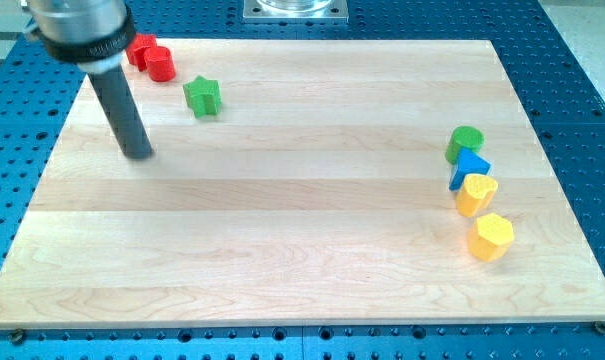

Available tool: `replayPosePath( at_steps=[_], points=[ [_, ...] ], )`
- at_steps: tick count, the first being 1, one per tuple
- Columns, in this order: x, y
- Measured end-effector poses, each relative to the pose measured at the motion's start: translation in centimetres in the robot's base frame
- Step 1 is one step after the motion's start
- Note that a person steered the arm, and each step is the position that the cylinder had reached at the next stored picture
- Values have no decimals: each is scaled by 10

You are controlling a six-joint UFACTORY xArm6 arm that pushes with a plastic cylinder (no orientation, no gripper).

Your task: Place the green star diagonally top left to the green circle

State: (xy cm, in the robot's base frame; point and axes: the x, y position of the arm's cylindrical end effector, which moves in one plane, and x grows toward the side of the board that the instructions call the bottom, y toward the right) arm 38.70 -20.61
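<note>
Pale wooden bench [282, 230] lies on blue perforated metal. No hand shows; my tip [138, 154], ending a dark smooth rod, moves near the bench's left edge. Green star [202, 96] sits just toward the top-right of it, two red blocks [151, 56] touching at the top-left corner. Far right: green circle [465, 142], blue triangle [469, 167], yellow heart [475, 193], yellow hexagon [491, 236].

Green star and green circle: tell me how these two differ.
The green star has pointed arms, while the green circle is round. The green star sits near the view's top left, the green circle at the view's right. The green star stands alone, whereas the green circle touches the blue block below it. My tip is below and left of the green star, far from the green circle. Both are the same green.
</note>
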Motion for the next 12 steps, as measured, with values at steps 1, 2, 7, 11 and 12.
replayPosePath(
  at_steps=[1,2,7,11,12],
  points=[
    [-42,40],
    [-72,97],
    [-81,303],
    [-51,283],
    [-32,340]
  ],
)
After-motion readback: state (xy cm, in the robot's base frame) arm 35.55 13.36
